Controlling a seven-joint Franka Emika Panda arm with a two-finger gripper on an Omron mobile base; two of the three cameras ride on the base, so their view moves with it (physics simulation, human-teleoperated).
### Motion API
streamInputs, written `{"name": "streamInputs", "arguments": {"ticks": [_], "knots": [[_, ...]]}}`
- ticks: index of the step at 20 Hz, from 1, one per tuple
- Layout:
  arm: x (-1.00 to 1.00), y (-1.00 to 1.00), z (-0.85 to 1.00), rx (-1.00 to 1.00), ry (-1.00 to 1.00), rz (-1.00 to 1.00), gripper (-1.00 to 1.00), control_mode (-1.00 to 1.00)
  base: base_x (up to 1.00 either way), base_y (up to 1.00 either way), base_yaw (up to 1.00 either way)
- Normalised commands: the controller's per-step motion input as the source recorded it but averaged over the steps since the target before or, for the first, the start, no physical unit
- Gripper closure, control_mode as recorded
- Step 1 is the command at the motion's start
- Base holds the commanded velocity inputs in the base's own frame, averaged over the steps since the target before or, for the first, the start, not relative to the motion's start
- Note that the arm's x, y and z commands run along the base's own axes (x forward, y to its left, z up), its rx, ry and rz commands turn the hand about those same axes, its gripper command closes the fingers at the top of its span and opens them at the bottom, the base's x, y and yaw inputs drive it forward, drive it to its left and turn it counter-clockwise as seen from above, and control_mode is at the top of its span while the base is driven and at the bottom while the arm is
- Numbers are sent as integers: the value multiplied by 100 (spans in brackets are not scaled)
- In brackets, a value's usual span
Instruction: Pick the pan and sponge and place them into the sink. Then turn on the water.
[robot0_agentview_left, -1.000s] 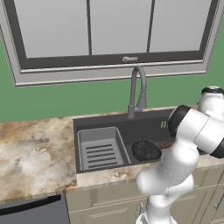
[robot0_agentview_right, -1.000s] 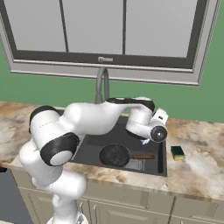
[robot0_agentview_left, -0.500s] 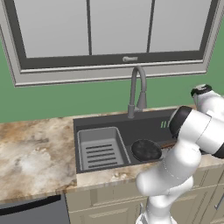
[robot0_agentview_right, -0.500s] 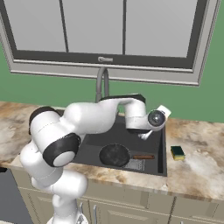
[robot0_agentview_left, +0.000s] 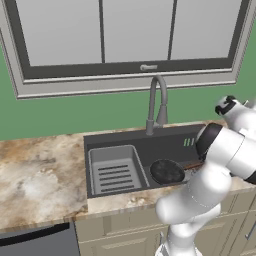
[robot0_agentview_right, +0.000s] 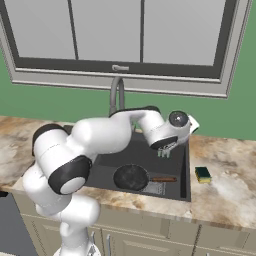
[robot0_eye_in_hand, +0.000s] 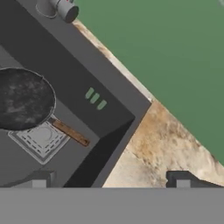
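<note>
On marbled stone lies the blocky sponge (robot0_agentview_right: 202, 174).

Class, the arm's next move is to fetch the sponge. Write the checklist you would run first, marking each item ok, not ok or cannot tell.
1. Pan lies in the sink: ok.
2. Gripper is open and holds nothing: ok.
3. Sponge sits free on the counter, right of the basin: ok.
4. Gripper is over the sponge: not ok, it hangs above the basin's right end.
5. Water is off at the faucet: ok, no stream.
</note>
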Motion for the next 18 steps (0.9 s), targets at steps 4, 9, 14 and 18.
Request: {"name": "streamInputs", "arguments": {"ticks": [4, 9, 14, 18], "knots": [[-15, -11, 18, 12, 11, -17, -100, -100, 0, 0, 0], [-12, -12, 17, 11, 14, -16, -100, -100, 0, 0, 0], [-9, -12, 14, 10, 16, -16, -100, -100, 0, 0, 0], [-8, -12, 14, 9, 16, -16, -100, -100, 0, 0, 0]]}}
